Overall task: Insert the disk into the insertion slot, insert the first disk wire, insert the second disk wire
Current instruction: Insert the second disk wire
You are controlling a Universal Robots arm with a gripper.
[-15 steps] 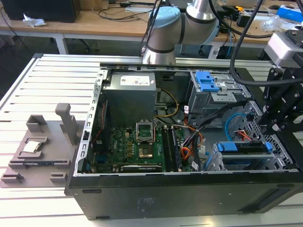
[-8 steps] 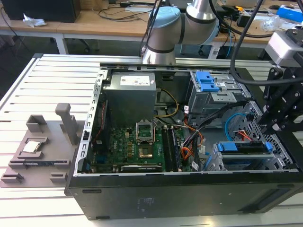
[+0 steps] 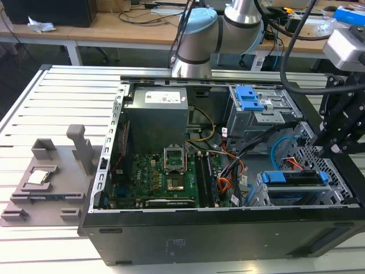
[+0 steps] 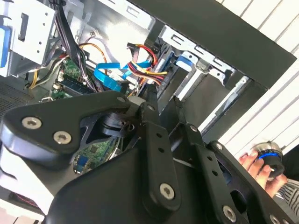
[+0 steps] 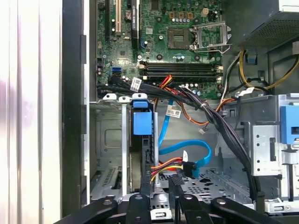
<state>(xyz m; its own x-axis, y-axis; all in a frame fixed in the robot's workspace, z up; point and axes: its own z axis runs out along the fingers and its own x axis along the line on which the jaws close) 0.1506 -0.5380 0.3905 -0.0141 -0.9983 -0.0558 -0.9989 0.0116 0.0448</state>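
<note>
Exterior view's lower right: the insertion slot (image 3: 261, 197), with the second disk wire (image 3: 278, 149) looped loose above it for reach, held the seated disk (image 3: 293, 177); at the exterior view's right, the hand (image 3: 332, 149) hovered, narrowly parted and empty.

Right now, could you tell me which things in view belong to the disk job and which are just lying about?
For the job: disk in the insertion slot; second disk wire; gripper near them.
Lying about: grey fixture plate beside the case; motherboard; power supply; taller cage with blue latch.
</note>
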